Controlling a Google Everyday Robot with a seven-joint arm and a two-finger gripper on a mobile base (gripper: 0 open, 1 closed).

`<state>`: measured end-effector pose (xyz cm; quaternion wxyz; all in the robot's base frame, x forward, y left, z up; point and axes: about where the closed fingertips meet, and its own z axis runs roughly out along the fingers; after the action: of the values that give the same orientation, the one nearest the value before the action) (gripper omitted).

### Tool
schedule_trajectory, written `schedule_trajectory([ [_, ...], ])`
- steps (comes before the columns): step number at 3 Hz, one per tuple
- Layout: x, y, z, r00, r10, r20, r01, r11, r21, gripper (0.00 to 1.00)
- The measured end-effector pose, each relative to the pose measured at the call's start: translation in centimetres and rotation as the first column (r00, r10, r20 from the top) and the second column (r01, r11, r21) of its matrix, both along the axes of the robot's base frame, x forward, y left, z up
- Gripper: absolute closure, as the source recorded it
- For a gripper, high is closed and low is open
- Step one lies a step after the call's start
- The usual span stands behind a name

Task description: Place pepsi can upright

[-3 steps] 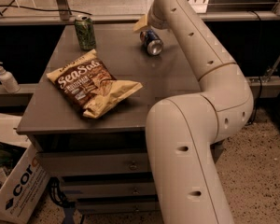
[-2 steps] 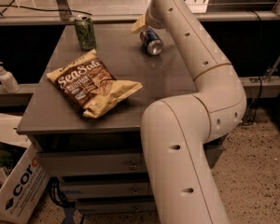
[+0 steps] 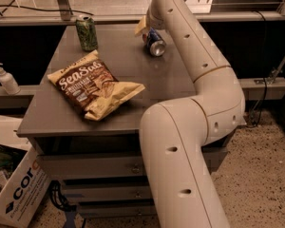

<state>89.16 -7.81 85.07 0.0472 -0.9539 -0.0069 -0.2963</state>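
We are counting two cans, one bag and one arm over the grey tabletop (image 3: 152, 84). The pepsi can (image 3: 153, 40), a small dark blue metal cylinder, is lying on its side near the far edge of the tabletop, right of the middle, with one round silver end facing us. The claw (image 3: 143, 27) is sitting just beside that can, at its far left, and only a pale tan tip of it is showing past the arm. It is mostly open and is closing, but we are not able to tell whether it is touching the can. The white arm (image 3: 190, 127), built of smooth rounded shells with small dark holes, is filling the right half of the view, showing one fat elbow on the right and one long forearm lying over the right side of the tabletop toward the can. The second can, a green patterned can (image 3: 87, 33), is standing upright at the far left, well apart from the blue one. Nearer to us, one crinkled chip bag (image 3: 95, 85), brown and cream with large white lettering, is lying flat. The tabletop is looking matte and smooth, with drawers (image 3: 95, 167) under it. Off to the left, one white pump bottle (image 3: 6, 79) is standing on a low ledge, and one cardboard box (image 3: 20, 194) with dark printed letters is leaning on the speckled floor (image 3: 261, 175).
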Motion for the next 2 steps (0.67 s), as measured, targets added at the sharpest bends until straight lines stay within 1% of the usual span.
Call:
schedule_trajectory([
  [2, -0.09, -0.64, -0.25, 0.9999, -0.012, -0.008, 0.012, 1.0, 0.001, 0.64],
])
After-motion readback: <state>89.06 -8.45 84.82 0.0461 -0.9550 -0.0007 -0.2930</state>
